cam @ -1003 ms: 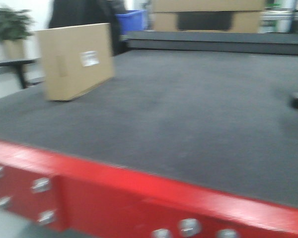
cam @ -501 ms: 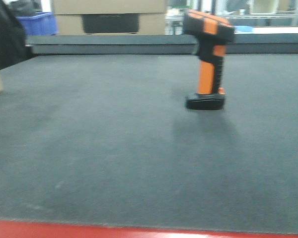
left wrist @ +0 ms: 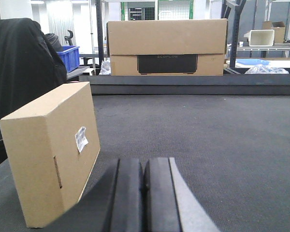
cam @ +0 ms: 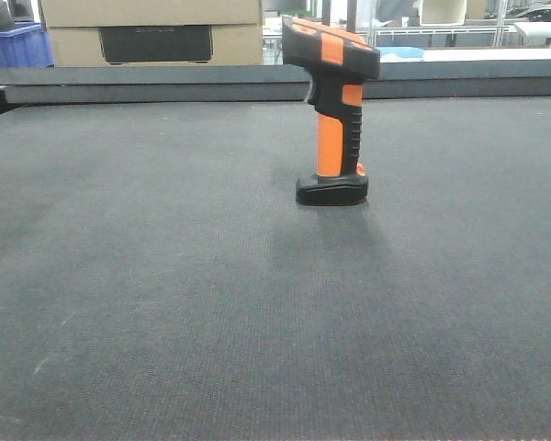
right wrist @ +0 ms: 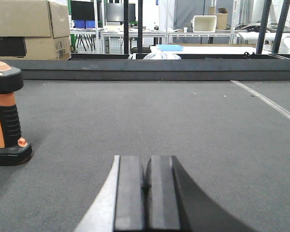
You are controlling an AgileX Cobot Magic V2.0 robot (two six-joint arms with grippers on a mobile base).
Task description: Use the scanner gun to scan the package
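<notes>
Black finger pads of the left gripper (left wrist: 144, 166) lie pressed together with nothing between them, low over the mat. The package (left wrist: 50, 159) stands ahead and to their left, apart from them. It is a plain tan cardboard box resting on the mat, its narrow end turned toward the camera and its broad right side bearing a small white barcode sticker (left wrist: 80, 139) above a narrow dark slot (left wrist: 57, 171). The right gripper (right wrist: 147, 166) is likewise clenched on nothing. The scanner gun (right wrist: 7, 121) stands ahead and well to its left, untouched and cut off by the frame edge. In the front view the scanner gun (cam: 333, 119) is upright on its flat black foot, with a black body, orange patches on the head and an orange stripe down the ribbed handle. Both things rest on a dark grey, finely textured mat (cam: 165, 303) that covers the whole work surface. Along its far edge runs a raised dark ledge (left wrist: 183, 84). Behind this sits a larger tan box (left wrist: 166, 36) with a black rectangular panel. Dark cloth (left wrist: 24, 63) hangs at far left beside a blue bin (left wrist: 67, 55). Metal shelving and a pale tub (left wrist: 258, 37) fill the background of the workshop.
</notes>
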